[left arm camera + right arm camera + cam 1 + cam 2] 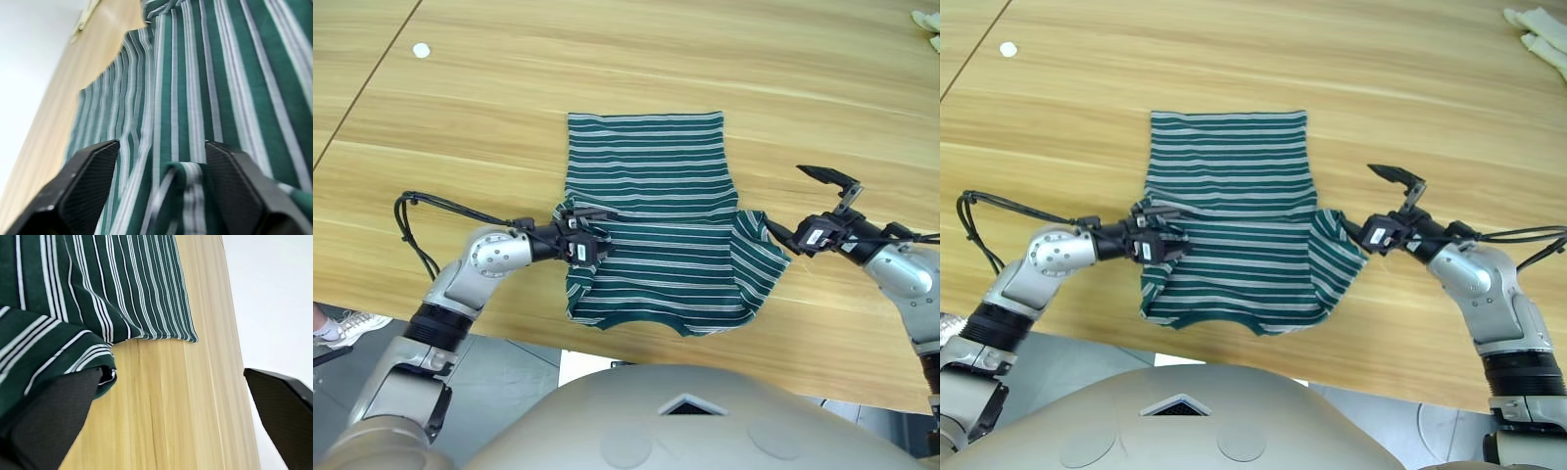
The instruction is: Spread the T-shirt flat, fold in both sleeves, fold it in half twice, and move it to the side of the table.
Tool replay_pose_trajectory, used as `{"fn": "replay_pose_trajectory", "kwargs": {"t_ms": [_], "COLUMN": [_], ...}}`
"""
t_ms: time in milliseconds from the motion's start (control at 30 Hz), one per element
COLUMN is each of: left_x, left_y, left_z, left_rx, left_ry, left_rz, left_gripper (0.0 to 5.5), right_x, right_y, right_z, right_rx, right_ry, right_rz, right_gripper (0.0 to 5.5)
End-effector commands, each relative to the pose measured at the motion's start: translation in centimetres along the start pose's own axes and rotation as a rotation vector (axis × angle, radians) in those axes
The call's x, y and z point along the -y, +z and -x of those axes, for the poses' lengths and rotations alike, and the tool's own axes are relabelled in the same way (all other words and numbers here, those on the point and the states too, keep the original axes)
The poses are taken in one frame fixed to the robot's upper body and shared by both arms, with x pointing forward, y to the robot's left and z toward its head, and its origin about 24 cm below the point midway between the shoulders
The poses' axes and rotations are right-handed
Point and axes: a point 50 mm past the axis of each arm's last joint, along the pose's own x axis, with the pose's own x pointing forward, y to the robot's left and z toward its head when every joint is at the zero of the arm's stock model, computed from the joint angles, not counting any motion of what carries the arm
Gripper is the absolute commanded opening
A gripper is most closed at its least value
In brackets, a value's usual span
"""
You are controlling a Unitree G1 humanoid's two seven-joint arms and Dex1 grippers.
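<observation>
One green-and-white striped T-shirt lies on the tabletop close to its near edge, neckline toward the robot, with only the left sleeve bunched inward and the right one sticking out. Two grippers flank it. The left gripper sits on the left sleeve, fingers apart with a fold of cloth between them. The right gripper is spread wide, one finger under the right sleeve's edge. Farther off lie one small white disc and one pale cloth.
</observation>
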Motion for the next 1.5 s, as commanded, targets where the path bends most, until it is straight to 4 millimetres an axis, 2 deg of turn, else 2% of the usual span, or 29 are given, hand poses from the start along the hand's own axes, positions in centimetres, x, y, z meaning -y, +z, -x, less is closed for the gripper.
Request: {"fn": "replay_pose_trajectory", "kwargs": {"t_ms": [33,133,200,367,500,733,933,1367,1500], "left_x": [-1.7,-2.4,-2.8,-5.1,-4.7,-1.5,-0.6,-3.1,-3.4], "left_y": [0.8,1.2,0.9,-1.6,-3.8,-5.3,-5.2,-4.1,-3.6], "left_z": [-0.4,0.0,1.3,6.4,8.3,6.7,5.7,6.4,5.9], "left_rx": [0.055,0.092,0.068,-0.106,-0.245,-0.284,-0.27,-0.238,-0.212], "left_ry": [0.127,0.191,0.2,0.294,0.284,0.185,0.142,0.203,0.196], "left_rz": [0.029,0.059,0.048,-0.011,-0.029,0.001,0.007,-0.056,-0.075], "left_gripper": [3.92,4.3,4.63,5.39,5.39,5.39,5.39,5.39,5.39], "right_x": [-0.1,-0.1,-0.1,-0.1,0.0,0.0,-0.1,-0.1,-0.3], "right_y": [0.2,0.2,0.2,0.2,0.2,0.1,0.0,0.2,0.2], "right_z": [-0.2,-0.2,-0.2,-0.2,-0.3,-0.2,-0.2,-0.2,-0.2], "right_rx": [0.008,0.008,0.009,0.008,0.007,0.001,-0.001,0.005,0.002], "right_ry": [0.0,-0.001,-0.002,-0.004,-0.004,0.0,0.002,0.001,0.002], "right_rz": [-0.011,-0.013,-0.013,-0.013,-0.012,-0.011,-0.011,-0.014,-0.019], "right_gripper": [5.4,5.4,5.4,5.4,5.4,5.4,5.4,5.4,5.4]}}
